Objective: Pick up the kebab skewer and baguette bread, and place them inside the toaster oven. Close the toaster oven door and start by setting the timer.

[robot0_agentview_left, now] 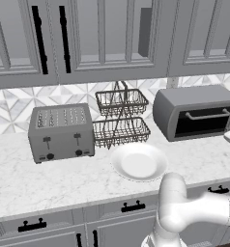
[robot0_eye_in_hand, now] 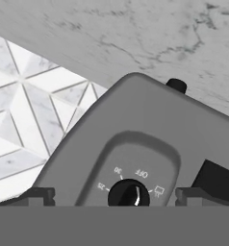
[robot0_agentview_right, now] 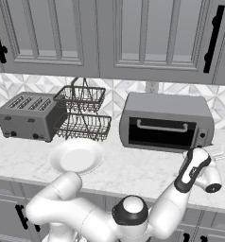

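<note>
The toaster oven (robot0_agentview_right: 166, 122) stands shut on the counter (robot0_agentview_right: 133, 175) beside the wire basket rack (robot0_agentview_right: 82, 113).

Grey toaster oven (robot0_agentview_right: 166, 120), door (robot0_agentview_right: 160, 132) closed.

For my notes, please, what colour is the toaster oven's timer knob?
Black, clearest in the hand view: timer knob.

A grey four-slot toaster (robot0_agentview_left: 62, 132) stands left of a two-tier wire basket rack (robot0_agentview_left: 121, 118). A white plate (robot0_agentview_left: 139, 162) lies in front on the marble counter (robot0_agentview_left: 49, 181).
</note>
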